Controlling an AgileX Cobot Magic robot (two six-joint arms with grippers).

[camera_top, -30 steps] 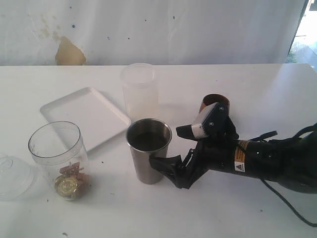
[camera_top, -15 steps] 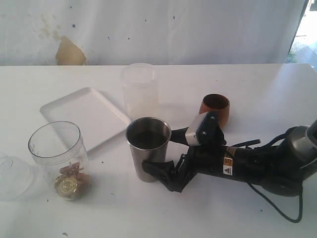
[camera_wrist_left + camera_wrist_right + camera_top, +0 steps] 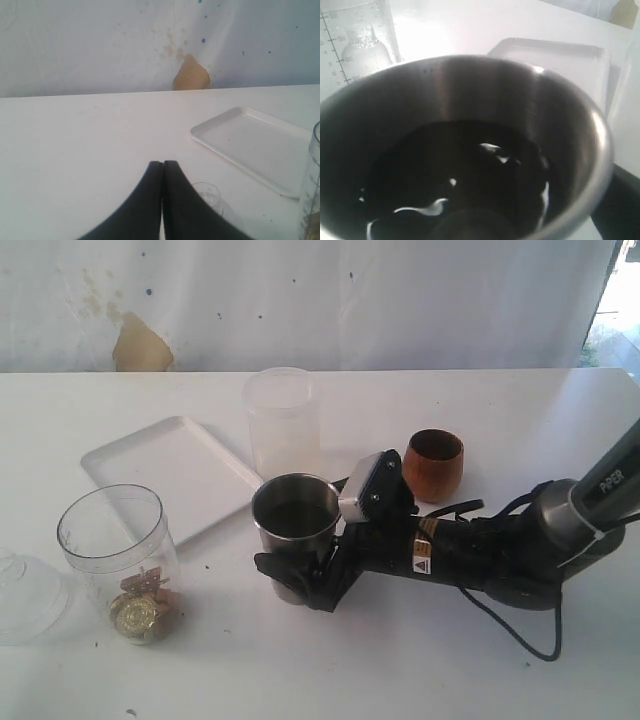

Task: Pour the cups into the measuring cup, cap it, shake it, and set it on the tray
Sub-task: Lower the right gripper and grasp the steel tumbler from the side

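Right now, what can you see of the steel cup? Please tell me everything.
The steel cup is a tall, tapered metal tumbler with a rolled rim, open on top. It stands about upright on the table, near a corner of the tray. The right gripper has its lower wall between its open fingers. In the right wrist view its inside is dark with a few bright glints; what it holds I cannot tell.

1. The right claw (image 3: 300, 540) masks the lower wall of the steel tumbler (image 3: 293, 520); its far finger is hidden behind it; grip contact not determinable;
2. Right wrist view: tumbler rim cut by the frame; dark contents unidentifiable;
3. The clear domed lid (image 3: 20, 595) is cut off at the exterior view's edge;
4. The measuring cup (image 3: 314, 185) is cut by the left wrist view's edge; the items (image 3: 140, 610) in it are too small to identify.
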